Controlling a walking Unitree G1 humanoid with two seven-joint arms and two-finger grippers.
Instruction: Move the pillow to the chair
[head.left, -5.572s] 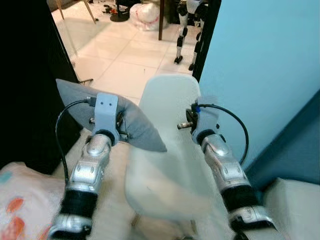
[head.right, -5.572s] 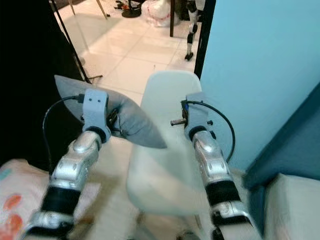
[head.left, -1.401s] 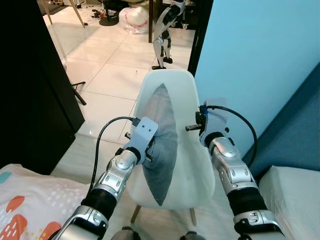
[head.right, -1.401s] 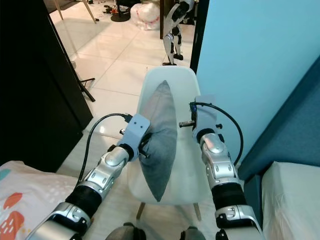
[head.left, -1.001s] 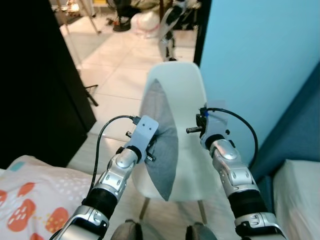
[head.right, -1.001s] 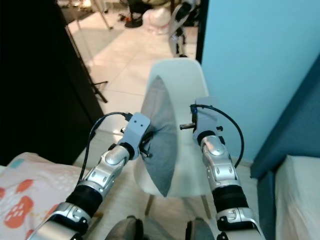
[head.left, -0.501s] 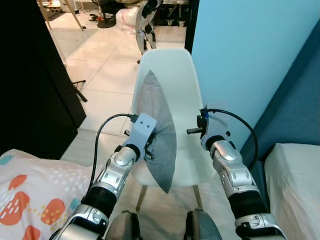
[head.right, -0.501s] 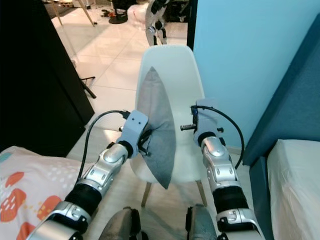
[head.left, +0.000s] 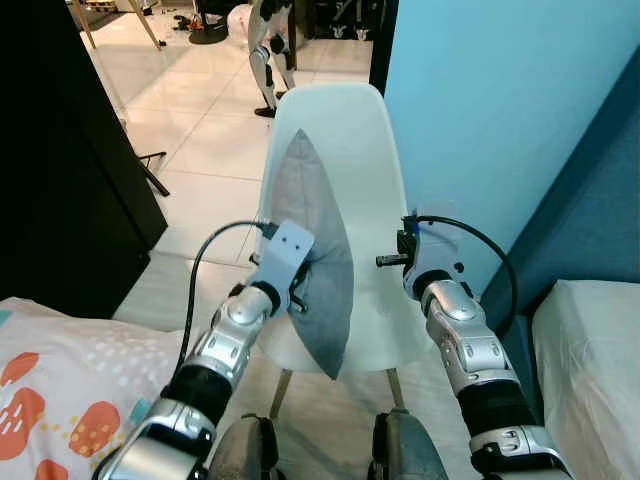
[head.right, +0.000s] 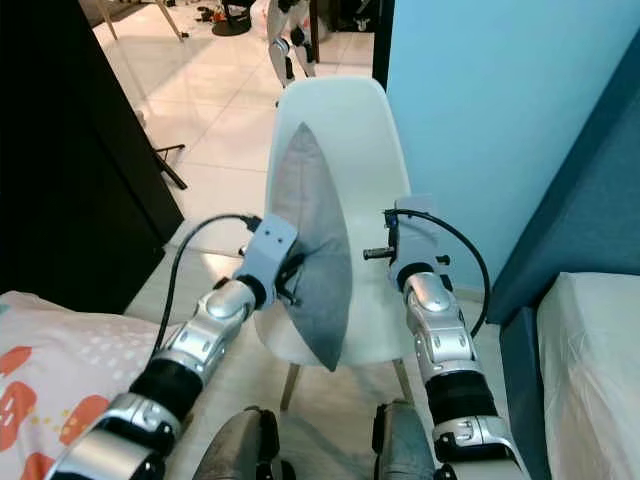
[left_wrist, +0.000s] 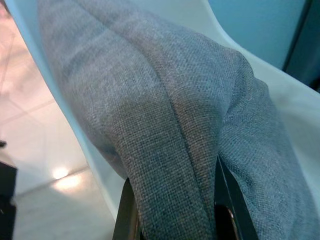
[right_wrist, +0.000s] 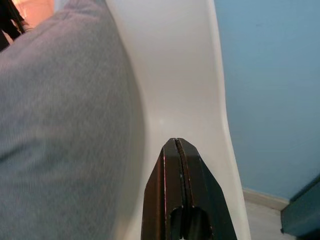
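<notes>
Over the white chair (head.left: 345, 170) that stands against the blue wall (head.left: 500, 100), we hold the grey pillow (head.left: 312, 250) on edge, one corner pointing up along the backrest and the lowest corner hanging just past the seat's front rim. Our left gripper (left_wrist: 172, 217) carries it: in the left wrist view its two black fingers (left_wrist: 124, 215) pinch a thick fold of the grey cloth between them. Our right gripper (right_wrist: 178, 187) hovers beside the pillow, over the right part of the seat, its fingers pressed together and holding nothing.

We judge this to be the placing step. The carry looks finished, since the pillow is already above the seat with the chair shell right behind it, but we cannot tell whether any of its weight rests on the chair yet.

The next move calls for bringing the pillow inward and down, so that its bulk settles on the seat or leans on the backrest rather than overhanging the front rim. Only then should we spread the left fingers and draw the arm back clear of the cloth. Released on edge as it stands, the pillow could tip forward and slide to the tiled floor (head.left: 215, 120). The right gripper is well placed to steady it.
</notes>
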